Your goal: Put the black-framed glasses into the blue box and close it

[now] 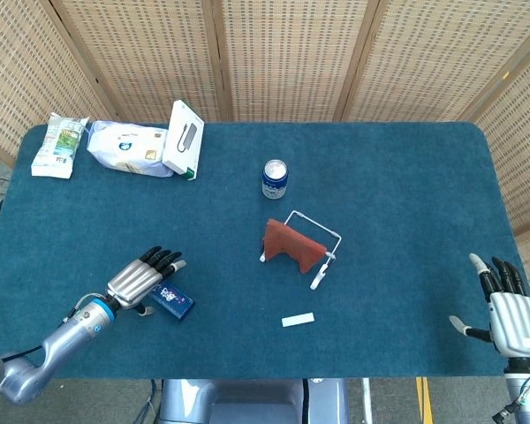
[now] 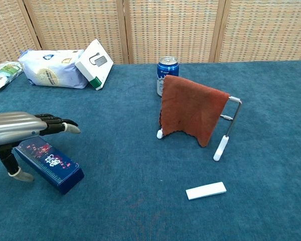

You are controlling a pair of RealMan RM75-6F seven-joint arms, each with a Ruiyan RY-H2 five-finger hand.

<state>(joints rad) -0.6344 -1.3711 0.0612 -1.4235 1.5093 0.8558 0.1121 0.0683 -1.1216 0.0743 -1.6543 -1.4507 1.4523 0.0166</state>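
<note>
One blue box (image 1: pixel 172 299) under the left robot hand (image 1: pixel 140 280), fingers spread, holding nothing

Closed dark blue box (image 2: pixel 49 165) lies flat near the table's front-left edge
</note>
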